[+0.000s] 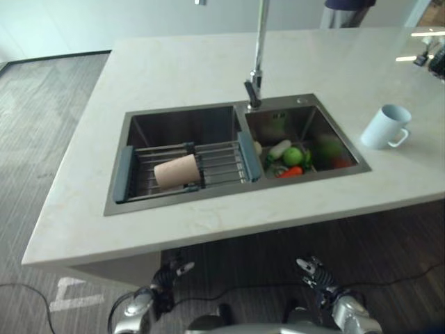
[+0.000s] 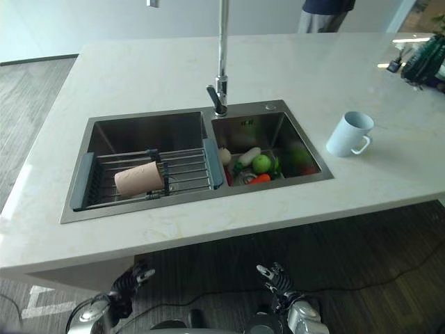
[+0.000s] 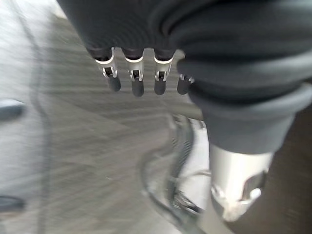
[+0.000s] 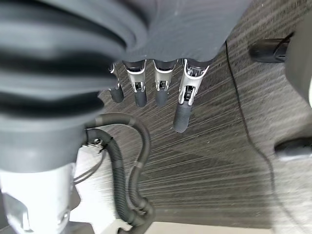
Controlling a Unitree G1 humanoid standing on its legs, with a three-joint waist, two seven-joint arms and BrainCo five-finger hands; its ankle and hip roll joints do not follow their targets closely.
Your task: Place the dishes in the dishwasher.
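A tan cup (image 1: 176,170) lies on its side on a wire rack (image 1: 222,163) set across the left basin of the steel sink (image 1: 115,205). A pale blue mug (image 1: 386,126) stands upright on the white counter (image 1: 181,69), to the right of the sink. My left hand (image 1: 167,275) hangs low in front of the counter's near edge, fingers (image 3: 136,80) straight and holding nothing. At the same height to the right, my right hand (image 1: 316,271) also has straight fingers (image 4: 161,85) over the floor. Both hands are well below and apart from the dishes.
The right basin holds vegetables (image 1: 292,156), green, white and red. A tall faucet (image 1: 257,62) rises behind the sink's divider. A person (image 1: 344,10) stands at the far side of the counter. Dark items (image 1: 434,56) sit at the far right edge.
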